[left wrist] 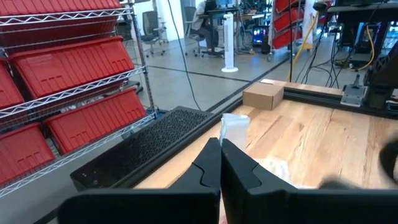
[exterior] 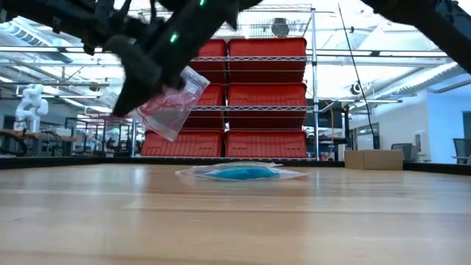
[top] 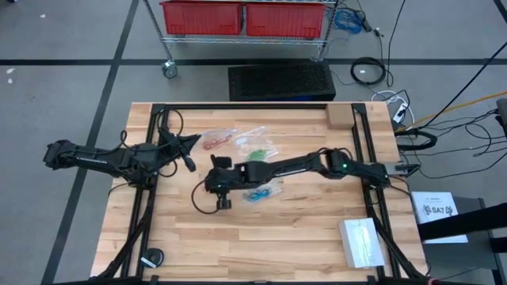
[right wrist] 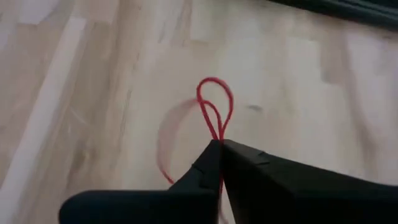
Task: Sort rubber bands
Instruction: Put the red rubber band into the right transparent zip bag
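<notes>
Between my right gripper's (right wrist: 219,146) shut fingertips sits one red rubber band (right wrist: 214,106), pinched only at its end, so a quick swing could slip it free.

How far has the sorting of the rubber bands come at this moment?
Looks done: the blue bands and the green bands lie in clear bags on the table. In hand: the left hand holds up the bag with red bands, and the right hand is shut on one red band. Left: probably putting that band into the bag. I see no other loose bands.
</notes>
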Available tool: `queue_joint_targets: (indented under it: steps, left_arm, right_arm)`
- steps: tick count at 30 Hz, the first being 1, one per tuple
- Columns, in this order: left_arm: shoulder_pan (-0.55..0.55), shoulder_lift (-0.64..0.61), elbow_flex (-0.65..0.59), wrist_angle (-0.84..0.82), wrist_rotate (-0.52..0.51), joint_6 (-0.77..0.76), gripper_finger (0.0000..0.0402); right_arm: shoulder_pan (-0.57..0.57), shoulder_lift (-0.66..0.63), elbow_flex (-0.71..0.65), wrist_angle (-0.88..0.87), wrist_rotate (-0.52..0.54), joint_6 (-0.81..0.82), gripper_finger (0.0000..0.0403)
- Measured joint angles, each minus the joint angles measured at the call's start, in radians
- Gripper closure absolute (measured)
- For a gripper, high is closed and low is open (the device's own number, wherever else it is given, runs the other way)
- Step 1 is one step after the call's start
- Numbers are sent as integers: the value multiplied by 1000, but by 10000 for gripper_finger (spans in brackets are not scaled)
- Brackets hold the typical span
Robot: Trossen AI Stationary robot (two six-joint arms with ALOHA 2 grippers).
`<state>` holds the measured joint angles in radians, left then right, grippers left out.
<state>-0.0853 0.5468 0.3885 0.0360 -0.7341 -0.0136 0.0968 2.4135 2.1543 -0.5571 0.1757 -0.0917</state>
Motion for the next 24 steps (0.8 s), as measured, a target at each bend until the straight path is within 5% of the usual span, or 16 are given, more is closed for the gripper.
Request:
queue_joint_targets:
  steps: [6, 17, 24]
  left_arm:
    - [0, 0, 0, 0, 9, -6, 401]
    - [0, 0, 0, 2, 139, -8, 401]
    - [0, 0, 0, 14, 175, -8, 401]
  right_arm:
    - [12, -136, -1, -72, 80, -82, 403]
    - [13, -324, 1, -123, 519, -323, 403]
    - [-30, -331, 1, -125, 554, -379, 403]
